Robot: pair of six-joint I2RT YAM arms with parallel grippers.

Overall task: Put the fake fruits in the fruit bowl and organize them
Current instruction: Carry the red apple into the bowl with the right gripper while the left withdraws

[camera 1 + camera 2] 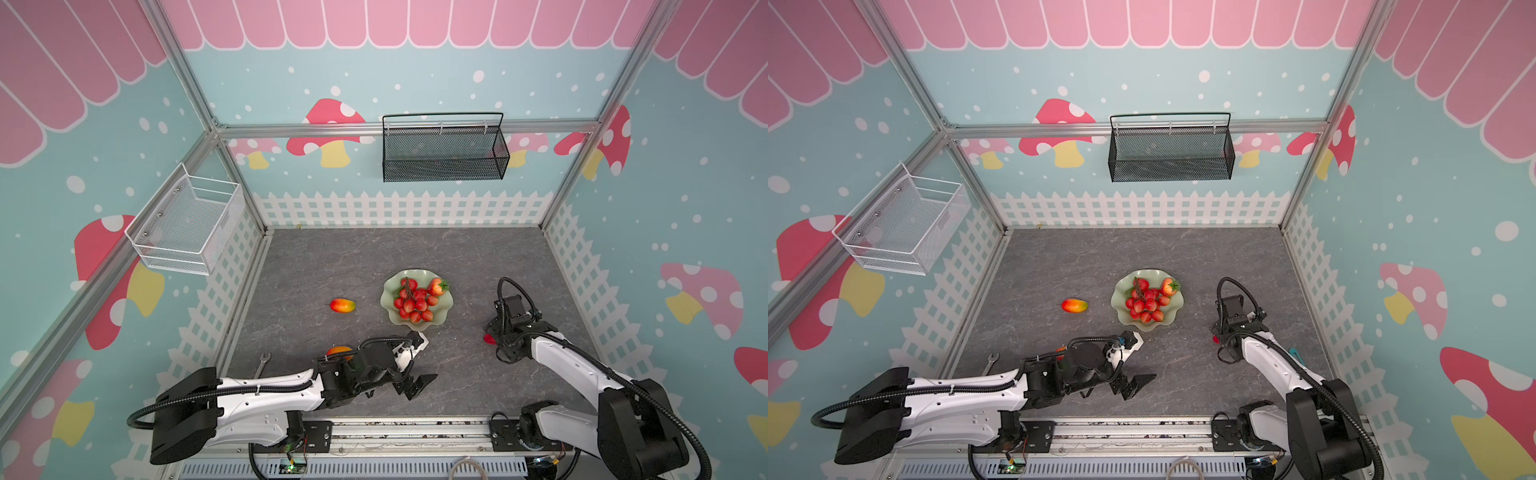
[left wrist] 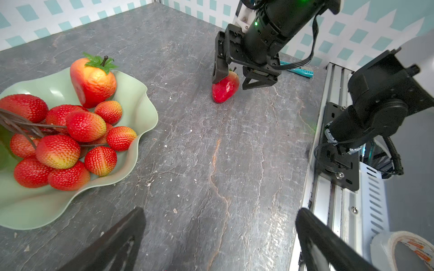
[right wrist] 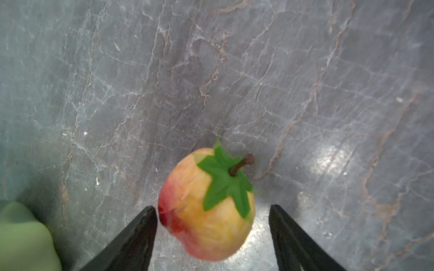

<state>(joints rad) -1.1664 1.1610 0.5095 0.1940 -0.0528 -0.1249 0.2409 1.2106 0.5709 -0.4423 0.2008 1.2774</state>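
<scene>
We're ~halfway: bunch (image 1: 413, 303) + 1st strawberry (image 1: 436, 286) in fruit bowl (image 1: 391, 316), 2nd strawberry (image 2: 225, 89) on table (image 1: 332, 257) right of it w/ right gripper (image 2: 233, 82) jaws apart astride it, not clamped; left gripper (image 2: 220, 211) wide apart, empty; mango (image 1: 343, 305) left of bowl, 2nd mango (image 1: 338, 350) near-left, both pending.

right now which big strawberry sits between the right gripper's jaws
The big strawberry on the grey table, straddled by the right gripper; the other strawberry rests in the pale green fruit bowl.

The left arm (image 1: 270, 386) hides most of one mango (image 1: 337, 350); the bowl (image 2: 35, 211) is in full view.
</scene>
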